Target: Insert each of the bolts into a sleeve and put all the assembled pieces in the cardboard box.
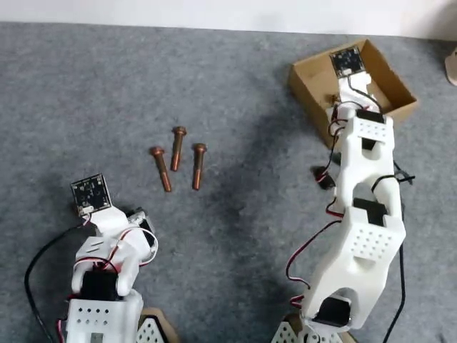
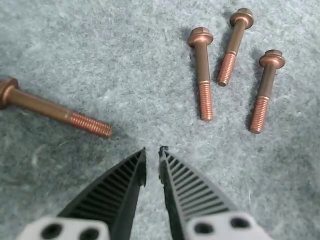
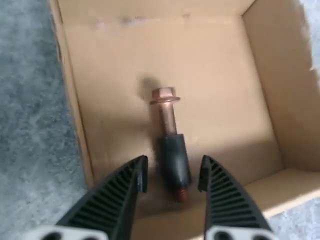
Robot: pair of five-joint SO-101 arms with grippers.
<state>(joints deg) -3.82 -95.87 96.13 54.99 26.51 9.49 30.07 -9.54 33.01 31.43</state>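
The right arm point(image 1: 364, 214) stretched out long to the cardboard box point(image 1: 308, 80), wrist bent downward. The right gripper point(image 3: 172, 172) hung over the box's inside with its fingers spread well apart. The left arm point(image 1: 107, 271) sat folded back, well apart from the box, and the left gripper point(image 2: 152, 156) pointed down, fingertips drawn almost together on nothing.

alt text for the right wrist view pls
A copper bolt pushed through a black sleeve lies on the floor of the cardboard box. The right gripper hovers over it, jaws open either side of the sleeve.
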